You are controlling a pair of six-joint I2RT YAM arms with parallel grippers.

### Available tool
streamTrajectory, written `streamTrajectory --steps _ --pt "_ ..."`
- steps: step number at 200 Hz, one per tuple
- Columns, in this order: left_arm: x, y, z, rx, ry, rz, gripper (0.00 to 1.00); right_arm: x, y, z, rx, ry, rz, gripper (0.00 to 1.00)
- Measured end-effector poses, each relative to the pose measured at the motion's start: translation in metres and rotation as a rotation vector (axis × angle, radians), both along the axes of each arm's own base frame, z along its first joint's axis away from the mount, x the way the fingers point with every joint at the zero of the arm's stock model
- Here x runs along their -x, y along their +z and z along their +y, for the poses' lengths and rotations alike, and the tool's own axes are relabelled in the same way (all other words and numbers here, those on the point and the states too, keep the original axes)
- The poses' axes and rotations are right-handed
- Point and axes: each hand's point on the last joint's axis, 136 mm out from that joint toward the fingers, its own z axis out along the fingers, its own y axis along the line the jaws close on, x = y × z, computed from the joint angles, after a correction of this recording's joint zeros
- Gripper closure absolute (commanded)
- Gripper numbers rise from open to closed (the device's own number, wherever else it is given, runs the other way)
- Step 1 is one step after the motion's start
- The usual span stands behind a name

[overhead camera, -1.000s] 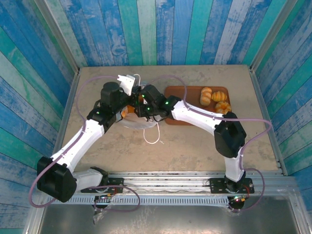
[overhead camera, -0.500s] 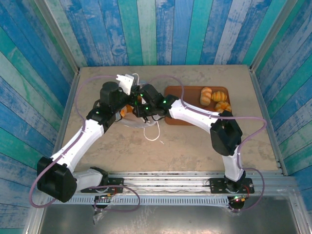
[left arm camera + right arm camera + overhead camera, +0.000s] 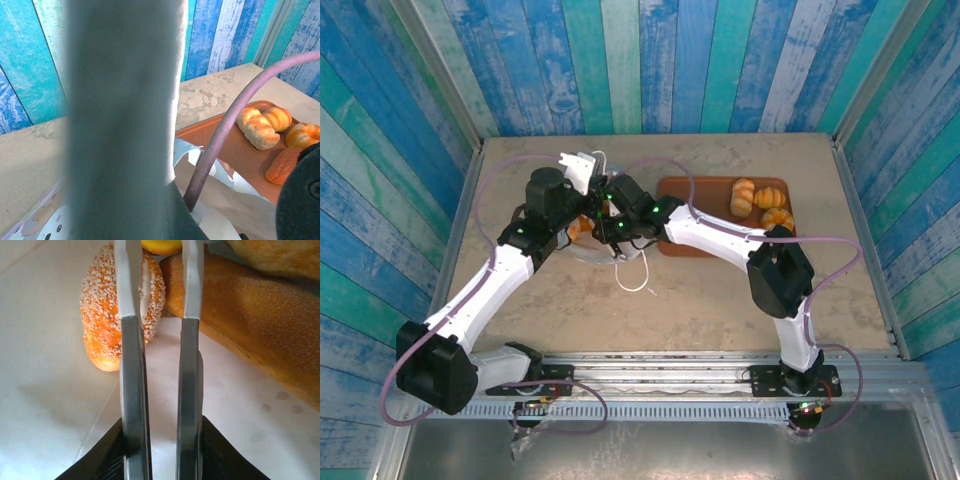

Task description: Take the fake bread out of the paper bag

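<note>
The white paper bag (image 3: 592,252) stands upright at mid-table, mouth facing up. Held up at its rim is my left gripper (image 3: 582,172), shut on the bag's top edge. My right gripper (image 3: 604,210) reaches inside the bag. Its fingers (image 3: 129,285) stand a narrow gap apart and run off the top edge. A sesame-seeded bun (image 3: 102,310) of fake bread lies behind the left finger, its right edge between the jaws. A long baguette (image 3: 240,315) lies to the right, and a yellow piece (image 3: 161,245) sits at the top.
A brown tray (image 3: 700,215) stands right of the bag with four pieces of bread (image 3: 767,197) on it. In the left wrist view the tray (image 3: 225,145) holds a braided loaf (image 3: 257,129). A purple cable (image 3: 225,135) crosses it. A white cord handle (image 3: 638,282) trails from the bag.
My right gripper has pushed a little further down into the bag and its jaws have narrowed. The cord handle has shifted slightly. The left arm has held still.
</note>
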Motion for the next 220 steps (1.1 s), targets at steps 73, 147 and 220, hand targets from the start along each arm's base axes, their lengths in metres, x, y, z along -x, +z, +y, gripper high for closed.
streamTrajectory --steps 73,147,220 --pt "-0.001 0.002 0.001 0.01 0.019 -0.004 1.0 -0.001 0.001 -0.006 0.031 0.005 -0.025 0.89" --pt "-0.009 0.006 0.01 0.043 0.111 -0.02 1.0 0.019 0.029 -0.028 0.009 0.005 -0.055 0.94" --pt "-0.013 0.005 0.017 0.036 0.158 -0.028 1.0 0.042 0.059 -0.071 0.041 -0.03 -0.079 0.94"
